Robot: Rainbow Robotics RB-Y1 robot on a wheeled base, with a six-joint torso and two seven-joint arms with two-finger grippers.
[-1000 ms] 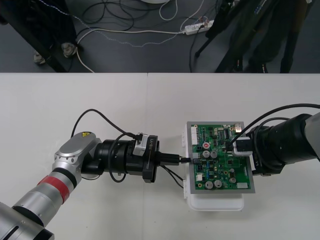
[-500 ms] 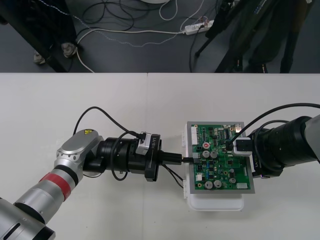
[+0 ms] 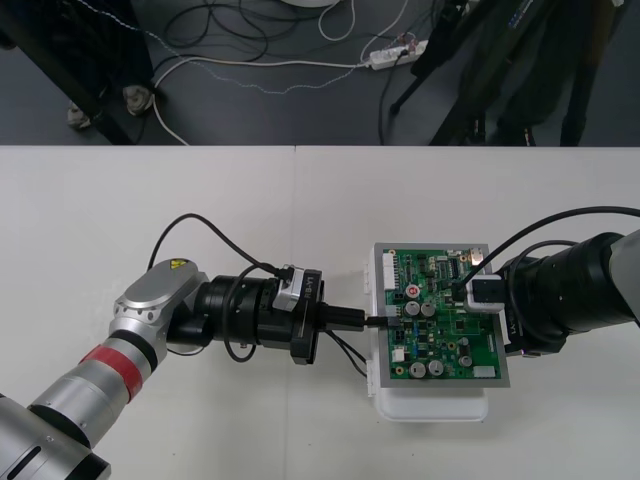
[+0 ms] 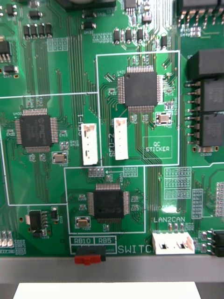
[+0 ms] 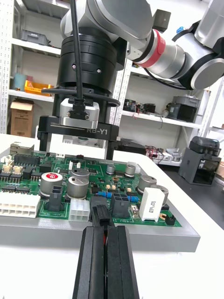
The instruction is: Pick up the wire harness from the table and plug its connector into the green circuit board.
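Front view: the silver-armed left gripper (image 3: 368,320) meets the left edge of the flat green circuit board (image 3: 445,340), with the thin-wired harness (image 3: 348,352) trailing behind it. The right gripper (image 3: 465,292) hangs over the board's right side (likely steadying it).

Right wrist view: straight down onto chips.

Left wrist view: black fingers (image 5: 93,261), pressed together, pinch the small black plug (image 5: 100,214) at an edge connector, lined up for insertion. The right gripper's fingers stand spread.

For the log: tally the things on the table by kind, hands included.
Hands: 2, left hand and right hand
Board: 1
Base: 1
Harness: 1
Total: 5
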